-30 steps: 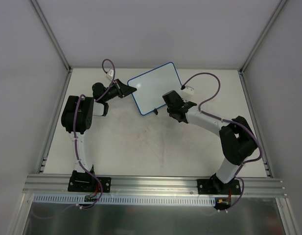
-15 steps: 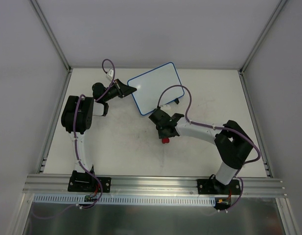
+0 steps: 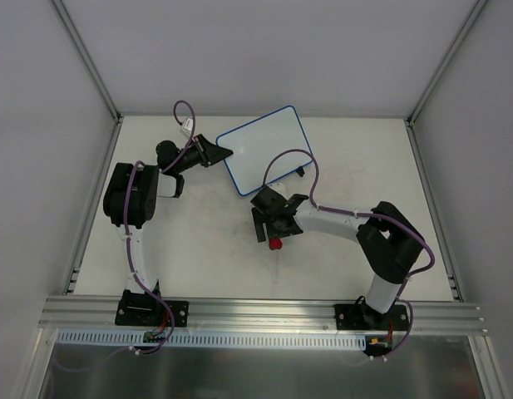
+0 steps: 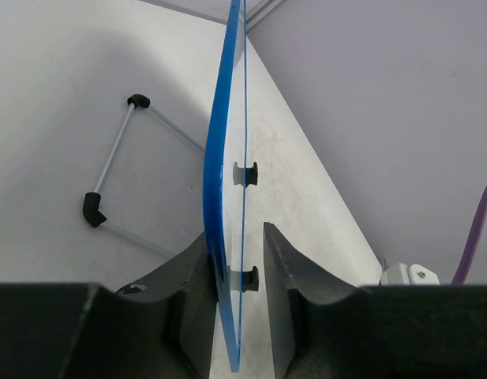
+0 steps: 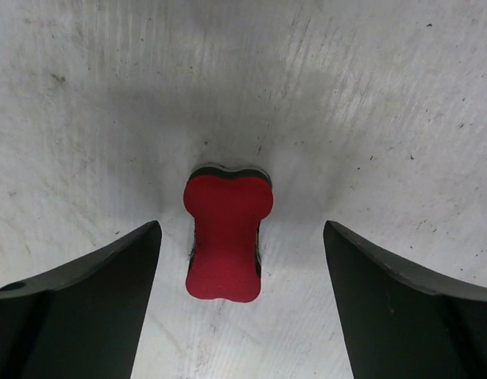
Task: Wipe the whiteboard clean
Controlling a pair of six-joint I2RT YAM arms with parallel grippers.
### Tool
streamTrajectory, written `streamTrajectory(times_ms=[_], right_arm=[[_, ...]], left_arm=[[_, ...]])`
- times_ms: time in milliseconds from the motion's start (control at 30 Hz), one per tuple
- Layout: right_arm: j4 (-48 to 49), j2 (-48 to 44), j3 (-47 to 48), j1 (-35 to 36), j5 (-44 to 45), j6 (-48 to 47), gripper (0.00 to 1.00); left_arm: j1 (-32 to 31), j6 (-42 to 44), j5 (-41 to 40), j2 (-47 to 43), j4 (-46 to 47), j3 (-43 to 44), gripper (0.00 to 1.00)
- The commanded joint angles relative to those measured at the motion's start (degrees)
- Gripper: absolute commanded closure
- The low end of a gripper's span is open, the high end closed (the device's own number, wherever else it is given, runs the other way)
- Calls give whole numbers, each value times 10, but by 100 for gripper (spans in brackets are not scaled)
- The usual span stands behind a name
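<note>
The whiteboard [image 3: 264, 150], white with a thin blue rim, stands tilted at the back middle of the table. In the left wrist view the whiteboard [image 4: 219, 174] shows edge-on. Its left edge sits between the fingers of my left gripper [image 3: 225, 151] [image 4: 235, 237]. One finger touches the rim and a narrow gap separates the other finger from the board. A red bone-shaped eraser [image 3: 275, 243] [image 5: 227, 241] lies flat on the table. My right gripper [image 3: 275, 233] [image 5: 241, 229] hangs over it, open wide, with neither finger touching it.
The board's wire stand [image 4: 109, 166] with black feet rests on the table behind it. White side walls and metal frame posts enclose the table [image 3: 198, 249]. A purple cable [image 3: 289, 158] from the right arm loops over the board's near corner.
My right gripper came away from the board toward the near left, set the eraser on the table and opened. My left gripper's jaws have loosened on the board's edge.
</note>
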Motion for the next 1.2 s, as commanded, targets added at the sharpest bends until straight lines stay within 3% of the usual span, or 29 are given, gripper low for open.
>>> streamTrajectory(times_ms=[0, 233, 267, 500, 633, 767, 900, 933, 967, 1167], right_arm=[[9, -20, -4, 5, 3, -4, 10], [10, -72, -17, 5, 12, -7, 10], [13, -88, -23, 5, 13, -8, 10], [19, -141, -50, 3, 56, -28, 9], [55, -212, -87, 1, 73, -37, 9], [85, -291, -138, -3, 93, -47, 1], [92, -358, -160, -20, 92, -105, 1], [110, -377, -170, -25, 90, -113, 1], [125, -398, -197, -29, 81, -123, 1], [159, -512, -240, -128, -44, -174, 1]], left_arm=[[-2, 7, 16, -40, 136, -7, 72], [2, 3, 10, -42, 142, -14, 54], [3, 3, 7, -43, 143, -17, 41], [37, 0, -12, -64, 150, -53, 1], [49, -2, -67, -107, 148, -126, 1], [73, 13, -110, -173, 107, -202, 1], [76, 65, -167, -282, -33, -269, 1], [76, 76, -187, -338, -145, -281, 1], [75, 88, -228, -364, -198, -286, 1], [74, 169, -274, -561, -417, -319, 1]])
